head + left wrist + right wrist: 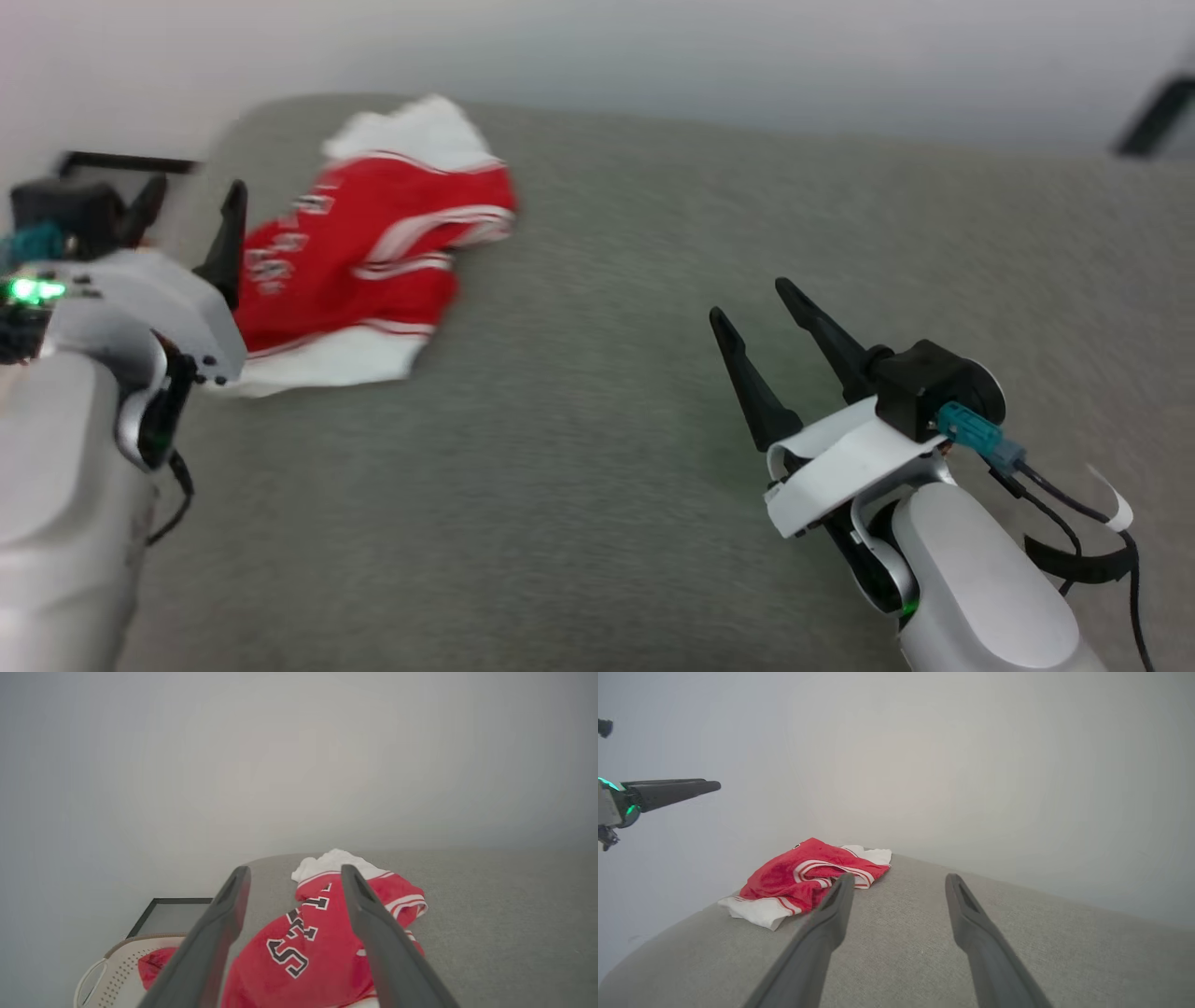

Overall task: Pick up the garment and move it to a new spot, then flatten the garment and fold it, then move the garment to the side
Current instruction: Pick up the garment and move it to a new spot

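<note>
The garment is seen bunched up near the far left corner of the grey padded top. It is not held by anything. It is not laid flat and it is not folded, so most of the task seems to be left to do. Whether this corner is the first spot or the new one cannot be told.

The left gripper is held in the air at the left edge of the garment. Its fingers are spread wide, and nothing is pinched between them — the black letters are seen through the gap. The right gripper is held over bare grey top, well apart from the garment. Its fingers are spread too, with nothing between them.

A pale basket with small holes is seen down beside the padded top in the left wrist view. Something red is lying in it. Whether that is a part of the garment or another cloth cannot be told, since a finger is in the way. A dark-framed flat thing is seen just behind the basket.
</note>
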Controlling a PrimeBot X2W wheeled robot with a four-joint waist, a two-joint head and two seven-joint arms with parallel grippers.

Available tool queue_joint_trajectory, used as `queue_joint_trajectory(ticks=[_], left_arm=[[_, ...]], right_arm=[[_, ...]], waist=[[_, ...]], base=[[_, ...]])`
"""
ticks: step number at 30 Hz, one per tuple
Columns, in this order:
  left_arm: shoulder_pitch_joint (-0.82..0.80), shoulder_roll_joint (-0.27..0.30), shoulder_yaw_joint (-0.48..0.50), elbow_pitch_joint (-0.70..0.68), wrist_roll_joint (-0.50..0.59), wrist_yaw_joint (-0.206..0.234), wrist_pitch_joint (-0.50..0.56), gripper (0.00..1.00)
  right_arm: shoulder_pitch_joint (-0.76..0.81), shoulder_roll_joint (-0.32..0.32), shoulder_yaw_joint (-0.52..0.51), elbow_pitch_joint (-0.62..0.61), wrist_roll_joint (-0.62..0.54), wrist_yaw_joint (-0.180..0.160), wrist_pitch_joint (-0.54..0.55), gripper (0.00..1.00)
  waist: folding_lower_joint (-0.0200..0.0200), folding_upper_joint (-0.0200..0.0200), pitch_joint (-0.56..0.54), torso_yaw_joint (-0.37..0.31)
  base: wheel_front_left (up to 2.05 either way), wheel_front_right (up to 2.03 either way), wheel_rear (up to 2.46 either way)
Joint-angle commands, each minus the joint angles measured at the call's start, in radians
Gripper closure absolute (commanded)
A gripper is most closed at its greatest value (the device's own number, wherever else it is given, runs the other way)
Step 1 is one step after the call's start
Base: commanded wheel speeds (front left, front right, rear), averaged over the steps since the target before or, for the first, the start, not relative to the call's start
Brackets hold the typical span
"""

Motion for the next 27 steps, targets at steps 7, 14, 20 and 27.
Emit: queue_joint_trajectory(ticks=[7,14,20,27], left_arm=[[-0.103,0.148,-0.223,0.046,-0.231,-0.002,0.299,0.00],[-0.161,0.246,-0.279,0.118,-0.354,-0.002,0.461,0.00],[-0.166,0.257,-0.305,0.166,-0.446,-0.002,0.587,0.00],[-0.135,0.228,-0.357,0.191,-0.514,-0.001,0.632,0.00]], right_arm=[[-0.027,0.010,-0.022,-0.030,-0.015,-0.001,-0.001,0.00],[-0.044,0.014,-0.028,-0.071,-0.027,-0.001,-0.001,0.00],[-0.056,0.012,-0.022,-0.100,-0.044,-0.001,-0.001,0.00],[-0.070,0.015,-0.015,-0.127,-0.055,-0.001,-0.001,0.00]], waist=[[0.0000,0.0000,0.222,-0.251],[0.0000,0.0000,0.287,-0.307],[0.0000,0.0000,0.335,-0.329],[0.0000,0.0000,0.357,-0.331]], base=[[0.00,0.00,0.00],[0.00,0.00,0.00],[0.00,0.00,0.00],[0.00,0.00,0.00]])
